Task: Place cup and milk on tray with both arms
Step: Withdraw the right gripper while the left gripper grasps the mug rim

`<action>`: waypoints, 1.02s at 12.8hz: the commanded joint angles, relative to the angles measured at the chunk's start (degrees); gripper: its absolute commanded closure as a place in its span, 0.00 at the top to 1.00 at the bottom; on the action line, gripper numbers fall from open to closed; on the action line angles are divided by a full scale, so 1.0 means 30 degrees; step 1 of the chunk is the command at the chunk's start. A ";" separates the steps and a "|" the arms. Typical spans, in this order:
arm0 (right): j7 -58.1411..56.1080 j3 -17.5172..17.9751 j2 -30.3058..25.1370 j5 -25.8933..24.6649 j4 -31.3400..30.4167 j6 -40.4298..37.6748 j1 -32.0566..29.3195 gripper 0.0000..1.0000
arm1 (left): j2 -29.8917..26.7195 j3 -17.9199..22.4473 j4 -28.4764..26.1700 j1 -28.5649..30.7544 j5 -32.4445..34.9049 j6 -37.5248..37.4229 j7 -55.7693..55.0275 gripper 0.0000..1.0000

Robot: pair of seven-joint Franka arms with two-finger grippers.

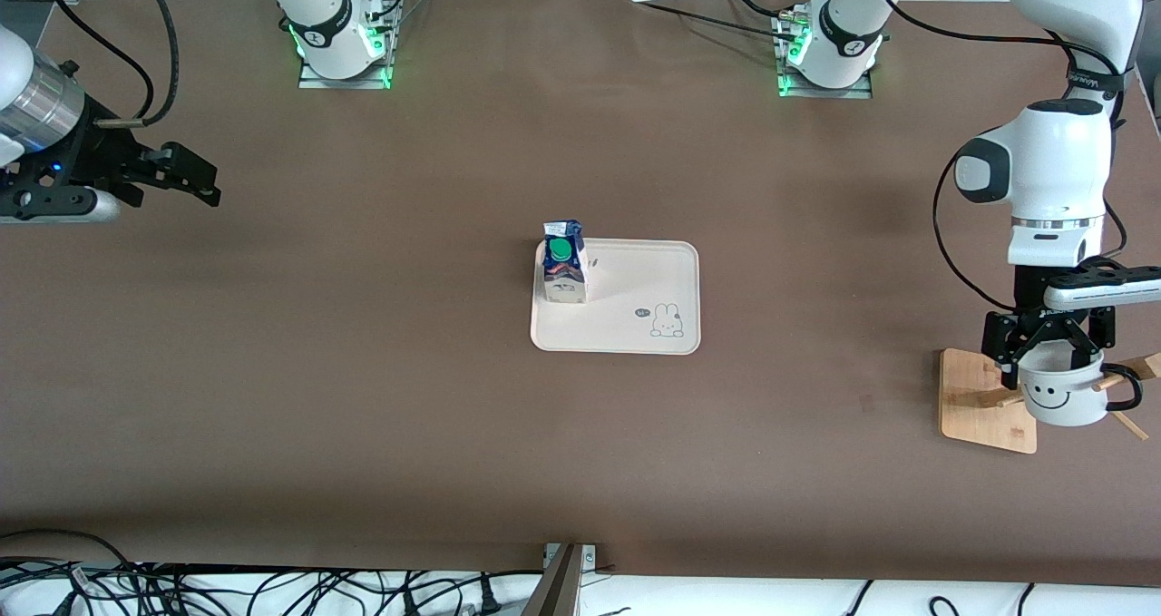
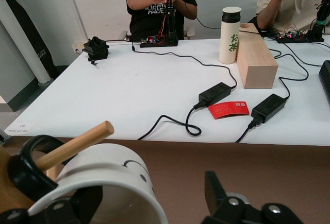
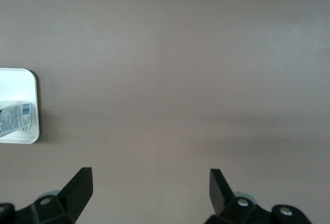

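The milk (image 1: 564, 269) stands upright on a corner of the cream tray (image 1: 626, 312) at the table's middle, on the side toward the right arm. The cup (image 1: 1063, 398) hangs by its black handle on a peg of a wooden rack (image 1: 984, 396) at the left arm's end. My left gripper (image 1: 1048, 362) is down at the cup (image 2: 103, 167), open; one finger sits inside the rim and the other finger (image 2: 216, 188) stands clear of the wall. My right gripper (image 1: 201, 180) waits open over bare table at the right arm's end. The tray (image 3: 18, 85) and milk (image 3: 15, 117) show at its view's edge.
The rack's wooden peg (image 2: 77, 141) passes through the cup's handle, and more pegs (image 1: 1134, 371) stick out beside it. A white table (image 2: 129, 90) with a flask, a wooden block, cables and seated people lies past the brown table. Loose cables (image 1: 181, 589) run along the front edge.
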 commanded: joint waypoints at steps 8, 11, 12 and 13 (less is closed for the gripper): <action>0.0027 0.0298 0.0110 -0.0239 0.0030 -0.0280 0.0029 1.00 | 0.0258 -0.0059 0.0033 0.0058 -0.0154 0.0117 0.0218 0.00; 0.0027 0.0298 0.0140 -0.0239 0.0059 -0.0163 0.0029 1.00 | 0.0200 -0.0059 -0.0026 0.0058 -0.0154 0.0088 -0.0016 0.00; 0.0027 0.0298 0.0169 -0.0239 0.0059 -0.0105 0.0029 1.00 | 0.0113 -0.0146 -0.0201 0.0058 -0.0154 0.0030 -0.0046 0.00; 0.0027 0.0298 0.0169 -0.0239 0.0088 -0.0075 0.0000 1.00 | -0.0062 -0.0408 -0.0289 0.0058 -0.0154 0.0000 -0.0075 0.00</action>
